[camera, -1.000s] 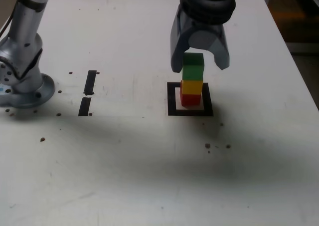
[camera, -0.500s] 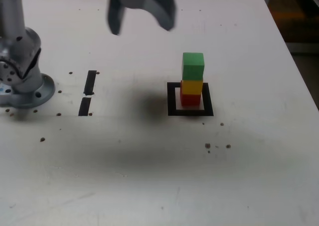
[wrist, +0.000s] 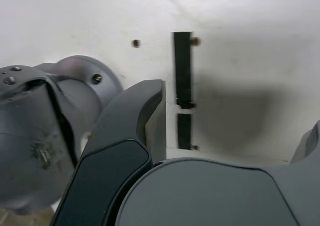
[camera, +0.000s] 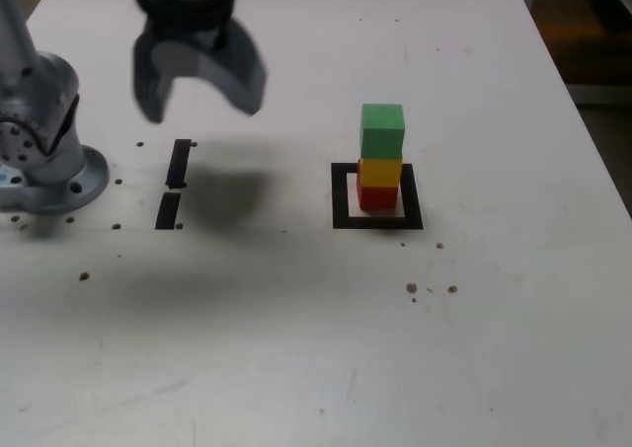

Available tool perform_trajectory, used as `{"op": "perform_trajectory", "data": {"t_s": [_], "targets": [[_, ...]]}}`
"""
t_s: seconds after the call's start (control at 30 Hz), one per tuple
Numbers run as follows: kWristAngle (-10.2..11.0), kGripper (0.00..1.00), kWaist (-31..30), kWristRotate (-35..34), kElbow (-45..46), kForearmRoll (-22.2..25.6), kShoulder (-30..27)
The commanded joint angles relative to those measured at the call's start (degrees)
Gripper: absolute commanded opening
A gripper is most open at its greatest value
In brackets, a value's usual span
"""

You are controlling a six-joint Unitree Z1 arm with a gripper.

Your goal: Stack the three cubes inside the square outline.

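Your largest item is the white table (camera: 296,319), running under everything else in the exterior view. On it, at the exterior view's left, stands your arm's base (camera: 54,176). Your gripper (camera: 202,97) hangs above the table between base and cubes, its jaws spread wide with nothing between them. Toward the exterior view's right you have the black square outline (camera: 377,223), and inside it the stack: red cube (camera: 377,198) at the bottom, yellow cube (camera: 380,173) on it, green cube (camera: 382,131) on top. Two short black tape strips (camera: 179,163) lie near the base.
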Motion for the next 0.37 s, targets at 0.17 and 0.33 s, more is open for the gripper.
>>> {"op": "perform_trajectory", "data": {"t_s": [0.17,0.33], "targets": [[-1.49,1.00,0.00,0.04,3.73,-3.48,-0.31],[-1.71,1.00,0.00,0.10,4.91,-4.08,-0.71]]}}
